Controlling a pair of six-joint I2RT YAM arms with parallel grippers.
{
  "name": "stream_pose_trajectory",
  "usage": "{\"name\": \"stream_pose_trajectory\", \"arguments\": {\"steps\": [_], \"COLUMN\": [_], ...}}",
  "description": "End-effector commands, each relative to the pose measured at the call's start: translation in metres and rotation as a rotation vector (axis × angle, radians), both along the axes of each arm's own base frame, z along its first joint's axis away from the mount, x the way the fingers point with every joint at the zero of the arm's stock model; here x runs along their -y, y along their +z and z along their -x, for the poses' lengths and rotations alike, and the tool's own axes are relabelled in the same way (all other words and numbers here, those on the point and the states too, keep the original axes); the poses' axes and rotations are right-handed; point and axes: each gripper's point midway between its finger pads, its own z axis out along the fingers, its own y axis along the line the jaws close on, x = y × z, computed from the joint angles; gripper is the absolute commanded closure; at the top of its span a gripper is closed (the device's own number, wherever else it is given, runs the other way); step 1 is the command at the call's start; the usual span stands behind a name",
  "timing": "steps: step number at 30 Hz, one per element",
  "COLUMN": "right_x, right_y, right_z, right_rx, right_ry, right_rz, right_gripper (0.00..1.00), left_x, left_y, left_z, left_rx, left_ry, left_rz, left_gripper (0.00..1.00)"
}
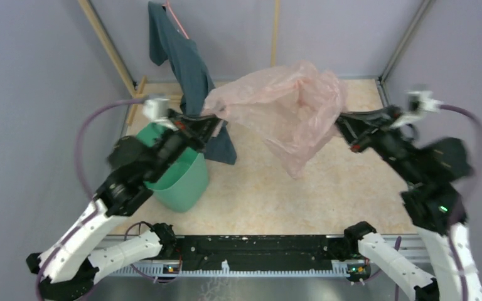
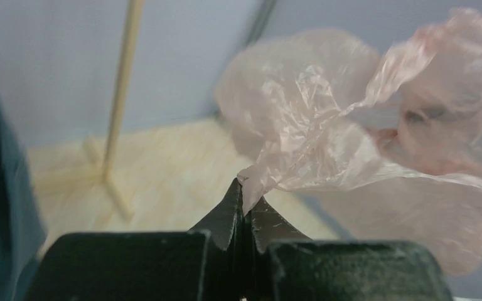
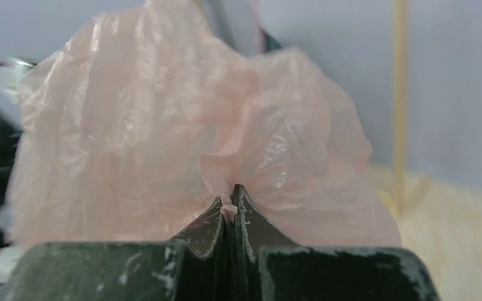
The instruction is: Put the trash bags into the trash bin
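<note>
The trash bag (image 1: 289,110) hangs in the air, stretched between the two claws. The left gripper (image 1: 216,119) is clamped on one bunched corner, and the right gripper (image 1: 342,125) is clamped on another fold. In each wrist view the jaws are pressed together with only a sliver of film between them.

The biggest risk, I judge, is the bag's spread: it billows wide between the claws, while the trash bin (image 1: 185,179) sits below and behind the left claw, partly under that arm. The film could drape over the rim or the arm rather than drop inside. The bin looks light, so a nudge from the arm might tip it. The dark teal garment (image 1: 188,69) hangs just behind the left claw and could get caught up in the bag. Smallest but real is the thin pinch – if the claws pull apart, the film may slip out or tear.

Plain lavender-grey walls close in on both sides of the claws and beyond them. The table (image 1: 301,194) below the claws is pale, speckled beige and matte. A slim wooden post (image 1: 275,31) stands beyond the bag
</note>
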Motion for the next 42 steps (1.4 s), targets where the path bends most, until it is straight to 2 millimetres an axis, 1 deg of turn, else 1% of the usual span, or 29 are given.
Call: {"name": "stream_pose_trajectory", "arguments": {"steps": [1,2,3,4,5,7,8,9,10,12,13,14,15,17,18,19,21,23,25,27,28,30,31,33,35,37,38,40,42], "right_x": [0.023,0.026,0.026,0.023,0.017,0.01,0.006,-0.002,-0.012,-0.034,-0.041,-0.044,-0.044,-0.034,-0.03,-0.027,-0.018,-0.011,0.001,0.006,0.005,-0.004,-0.009,-0.021,-0.03,-0.038,-0.041,-0.042,-0.027], "right_y": [-0.255,-0.283,-0.297,-0.298,-0.29,-0.245,-0.214,-0.176,-0.138,-0.051,-0.016,0.013,0.03,0.046,0.039,0.024,-0.023,-0.087,-0.156,-0.211,-0.225,-0.229,-0.217,-0.172,-0.122,-0.088,-0.079,-0.081,-0.107], "right_z": [-0.117,-0.121,-0.123,-0.127,-0.13,-0.137,-0.137,-0.13,-0.118,-0.071,-0.04,-0.011,0.013,0.047,0.047,0.034,-0.011,-0.055,-0.098,-0.121,-0.126,-0.129,-0.125,-0.11,-0.085,-0.06,-0.05,-0.046,-0.062], "right_rx": [-0.679,-0.742,-0.778,-0.786,-0.774,-0.699,-0.65,-0.593,-0.529,-0.363,-0.284,-0.201,-0.141,-0.023,-0.015,-0.051,-0.177,-0.333,-0.504,-0.642,-0.69,-0.724,-0.703,-0.601,-0.482,-0.404,-0.384,-0.383,-0.434], "right_ry": [-0.405,-0.43,-0.434,-0.422,-0.396,-0.366,-0.346,-0.282,-0.201,0.027,0.151,0.25,0.324,0.37,0.338,0.279,0.085,-0.072,-0.24,-0.311,-0.319,-0.272,-0.235,-0.14,-0.039,0.071,0.118,0.133,0.004], "right_rz": [0.3,0.343,0.371,0.389,0.394,0.373,0.352,0.324,0.29,0.185,0.133,0.078,0.029,-0.045,-0.055,-0.053,-0.009,0.091,0.198,0.31,0.345,0.374,0.364,0.295,0.215,0.158,0.145,0.154,0.204], "right_gripper": [1.0,1.0,1.0,1.0,1.0,1.0,1.0,1.0,1.0,1.0,1.0,1.0,1.0,1.0,1.0,1.0,1.0,1.0,1.0,1.0,1.0,1.0,1.0,1.0,1.0,1.0,1.0,1.0,1.0], "left_x": [0.005,0.006,0.01,0.018,0.027,0.048,0.057,0.066,0.072,0.073,0.065,0.05,0.031,-0.016,-0.026,-0.033,-0.037,-0.029,-0.015,0.006,0.013,0.022,0.029,0.046,0.064,0.073,0.076,0.079,0.073], "left_y": [-0.238,-0.259,-0.269,-0.27,-0.257,-0.209,-0.173,-0.124,-0.092,-0.016,0.018,0.042,0.058,0.071,0.06,0.046,0.007,-0.041,-0.085,-0.114,-0.126,-0.141,-0.138,-0.11,-0.067,-0.039,-0.034,-0.04,-0.062], "left_z": [-0.085,-0.088,-0.091,-0.094,-0.099,-0.104,-0.103,-0.095,-0.083,-0.038,-0.014,0.011,0.029,0.047,0.039,0.026,-0.009,-0.041,-0.062,-0.073,-0.079,-0.085,-0.083,-0.065,-0.033,-0.004,0.004,-0.002,-0.026], "left_rx": [-0.611,-0.67,-0.696,-0.697,-0.674,-0.586,-0.514,-0.417,-0.334,-0.125,-0.014,0.08,0.151,0.21,0.18,0.126,-0.032,-0.191,-0.333,-0.404,-0.444,-0.518,-0.53,-0.446,-0.269,-0.157,-0.135,-0.18,-0.298], "left_ry": [0.368,0.387,0.381,0.355,0.327,0.246,0.191,0.119,0.042,-0.136,-0.196,-0.235,-0.235,-0.141,-0.079,-0.005,0.143,0.253,0.301,0.275,0.276,0.275,0.237,0.083,-0.125,-0.281,-0.327,-0.314,-0.184], "left_rz": [-0.508,-0.569,-0.612,-0.644,-0.648,-0.608,-0.562,-0.488,-0.436,-0.28,-0.18,-0.085,0.012,0.205,0.232,0.234,0.18,0.047,-0.126,-0.285,-0.353,-0.438,-0.449,-0.413,-0.296,-0.173,-0.143,-0.147,-0.192], "left_gripper": [1.0,1.0,1.0,1.0,1.0,1.0,1.0,1.0,1.0,1.0,1.0,1.0,1.0,1.0,1.0,1.0,1.0,1.0,1.0,1.0,1.0,1.0,1.0,1.0,1.0,1.0,1.0,1.0,1.0]}}
